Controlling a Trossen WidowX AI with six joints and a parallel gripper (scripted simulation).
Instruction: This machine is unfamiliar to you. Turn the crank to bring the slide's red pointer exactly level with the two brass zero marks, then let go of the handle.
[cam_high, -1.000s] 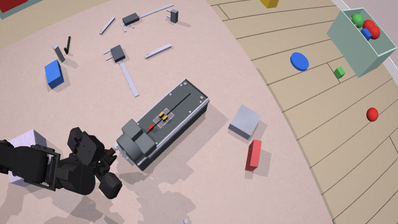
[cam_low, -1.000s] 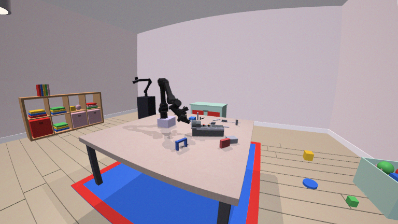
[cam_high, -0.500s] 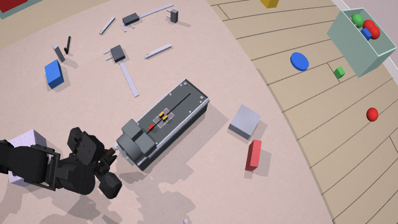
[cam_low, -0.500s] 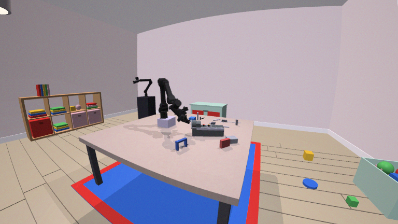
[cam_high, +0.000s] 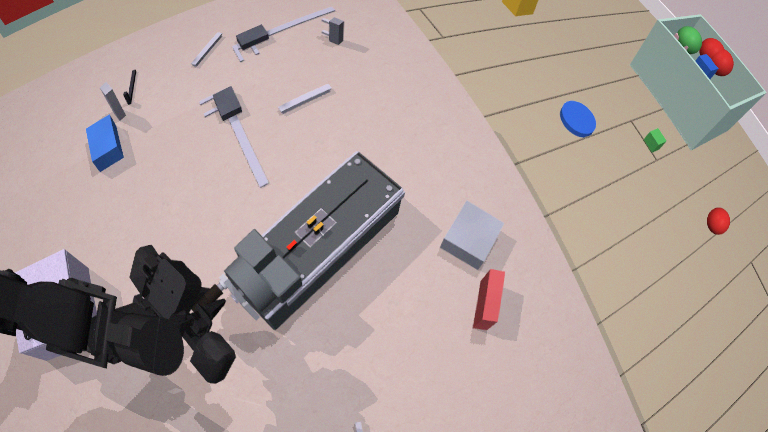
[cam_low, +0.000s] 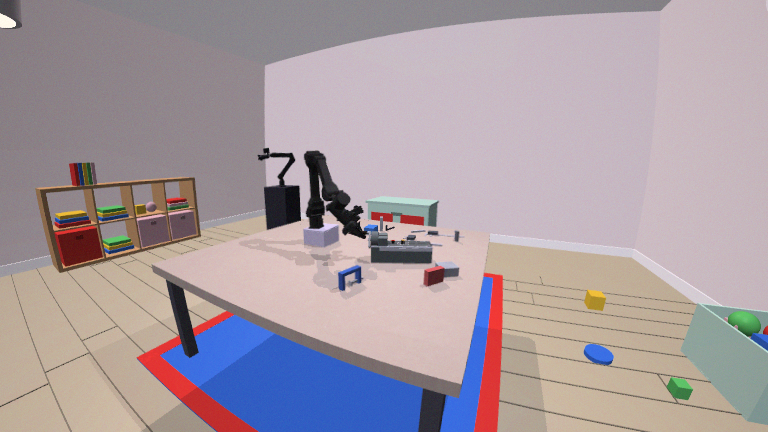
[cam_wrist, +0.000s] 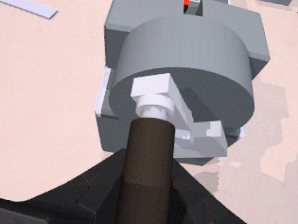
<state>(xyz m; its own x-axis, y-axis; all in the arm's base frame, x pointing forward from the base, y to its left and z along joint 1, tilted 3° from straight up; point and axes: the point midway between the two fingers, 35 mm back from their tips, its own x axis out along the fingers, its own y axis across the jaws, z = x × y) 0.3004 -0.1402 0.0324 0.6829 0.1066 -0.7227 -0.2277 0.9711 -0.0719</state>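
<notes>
The machine (cam_high: 349, 212) (cam_low: 401, 255) is a long dark grey box with a round drum housing (cam_wrist: 185, 50) at the end nearest the arm. Its red pointer (cam_high: 291, 245) (cam_wrist: 186, 3) stands in the slot, on the drum side of the two brass marks (cam_high: 311, 220) (cam_high: 318, 226) and clearly apart from them. The pale crank arm (cam_wrist: 177, 112) is on the drum's face, with its brown handle (cam_high: 212, 293) (cam_wrist: 150, 150) at the lower centre in the wrist view. My gripper (cam_high: 206, 304) (cam_wrist: 145, 161) is shut on this handle. The fingertips are partly hidden by the handle.
A grey block (cam_high: 472, 233) and a red block (cam_high: 489, 300) (cam_low: 433, 276) lie beyond the machine's far side. A blue block (cam_high: 104, 142), pale bars (cam_high: 305, 98) and dark-headed pieces (cam_high: 227, 103) lie across the table. A blue arch (cam_low: 348, 273) stands near the table's front.
</notes>
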